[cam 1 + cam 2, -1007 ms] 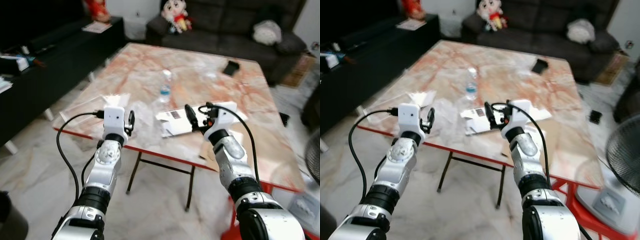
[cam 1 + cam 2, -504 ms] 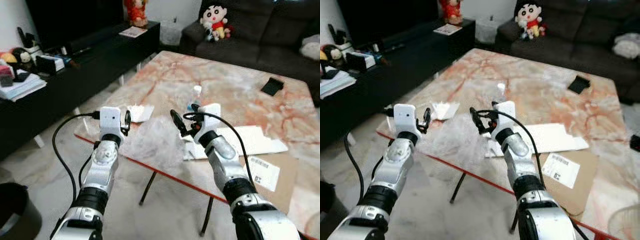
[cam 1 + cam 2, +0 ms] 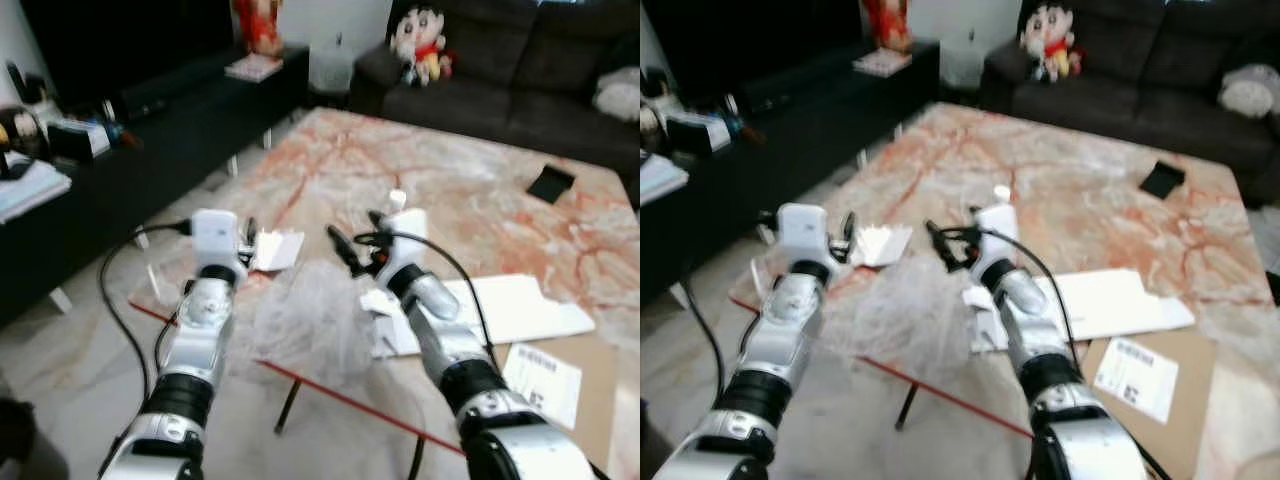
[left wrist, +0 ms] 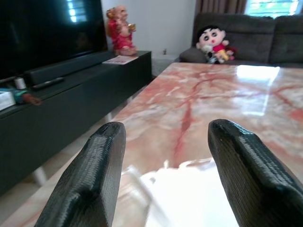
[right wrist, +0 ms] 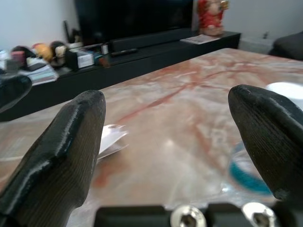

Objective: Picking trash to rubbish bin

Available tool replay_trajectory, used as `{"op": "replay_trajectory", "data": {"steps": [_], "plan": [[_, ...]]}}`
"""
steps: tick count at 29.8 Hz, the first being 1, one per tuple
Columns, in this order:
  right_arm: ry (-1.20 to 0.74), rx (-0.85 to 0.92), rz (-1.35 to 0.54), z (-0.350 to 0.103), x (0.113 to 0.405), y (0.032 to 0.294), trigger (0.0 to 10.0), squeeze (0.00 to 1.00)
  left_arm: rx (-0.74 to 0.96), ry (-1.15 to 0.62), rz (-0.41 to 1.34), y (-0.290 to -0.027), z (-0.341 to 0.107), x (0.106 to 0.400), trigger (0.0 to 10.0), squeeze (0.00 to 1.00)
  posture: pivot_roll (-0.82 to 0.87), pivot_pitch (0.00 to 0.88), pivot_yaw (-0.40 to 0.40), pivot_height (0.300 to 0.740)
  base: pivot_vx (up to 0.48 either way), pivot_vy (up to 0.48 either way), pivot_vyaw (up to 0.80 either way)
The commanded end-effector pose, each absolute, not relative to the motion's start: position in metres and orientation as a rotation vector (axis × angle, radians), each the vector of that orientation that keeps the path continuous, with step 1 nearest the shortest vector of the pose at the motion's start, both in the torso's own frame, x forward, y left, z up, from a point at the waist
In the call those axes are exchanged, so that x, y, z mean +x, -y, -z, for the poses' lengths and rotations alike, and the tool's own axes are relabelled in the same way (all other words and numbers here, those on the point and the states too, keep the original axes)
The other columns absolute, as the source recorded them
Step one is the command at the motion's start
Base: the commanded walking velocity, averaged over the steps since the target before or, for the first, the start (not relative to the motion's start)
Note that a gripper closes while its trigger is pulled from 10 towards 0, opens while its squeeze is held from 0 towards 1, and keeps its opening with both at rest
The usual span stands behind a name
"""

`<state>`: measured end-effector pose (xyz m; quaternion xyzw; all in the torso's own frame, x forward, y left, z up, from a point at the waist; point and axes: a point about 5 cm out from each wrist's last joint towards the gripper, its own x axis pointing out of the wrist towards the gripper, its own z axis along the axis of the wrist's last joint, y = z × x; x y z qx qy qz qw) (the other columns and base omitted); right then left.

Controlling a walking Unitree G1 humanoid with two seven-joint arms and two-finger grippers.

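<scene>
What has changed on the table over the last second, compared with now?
Mostly the view: the robot turned left and closed in, so the crumpled clear plastic at the table's near edge now lies between the left gripper and right gripper. Both remain raised, open and empty. Bottle, white papers and black wallet haven't moved.

Both grippers hover over the near corner of the marble table (image 3: 470, 190) with fingers spread and nothing between them. Ahead of the left gripper (image 4: 163, 165) lies a white wrapper (image 3: 277, 248), with bare marble beyond it. Between the two grippers sits a crumpled clear plastic bag (image 3: 305, 315), spilling over the table edge. Just past the right gripper (image 5: 168, 156) stands a water bottle (image 3: 396, 204); white papers (image 3: 520, 305) lie to its outer side.
</scene>
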<state>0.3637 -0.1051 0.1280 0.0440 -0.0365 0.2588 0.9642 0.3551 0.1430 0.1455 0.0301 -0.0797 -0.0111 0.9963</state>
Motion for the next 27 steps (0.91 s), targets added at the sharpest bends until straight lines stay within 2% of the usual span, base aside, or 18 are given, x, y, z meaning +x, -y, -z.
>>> {"op": "replay_trajectory", "data": {"steps": [1, 11, 24, 27], "plan": [[0.081, 0.109, -0.562, -0.132, 0.363, 0.096, 10.0, 0.0, 0.063, 0.171, 0.018, -0.148, -0.148, 0.354, 10.0, 0.0, 0.0, 0.0, -0.072, 0.74, 0.0, 0.0, 0.0], [0.041, 0.093, -0.713, -0.122, 0.349, 0.094, 10.0, 0.0, 0.06, 0.161, 0.018, -0.149, -0.144, 0.351, 10.0, 0.0, 0.0, 0.0, -0.075, 0.74, 0.0, 0.0, 0.0], [-0.028, 0.083, -0.803, -0.11, 0.336, 0.092, 10.0, 0.0, 0.057, 0.142, 0.035, -0.145, -0.141, 0.351, 10.0, 0.0, -0.01, 0.0, -0.076, 0.74, 0.0, 0.0, 0.0], [-0.096, 0.054, -0.805, -0.098, 0.331, 0.091, 10.0, 0.0, 0.057, 0.136, 0.038, -0.145, -0.139, 0.35, 10.0, 0.0, 0.0, 0.0, -0.079, 0.74, 0.0, 0.0, 0.0]]}}
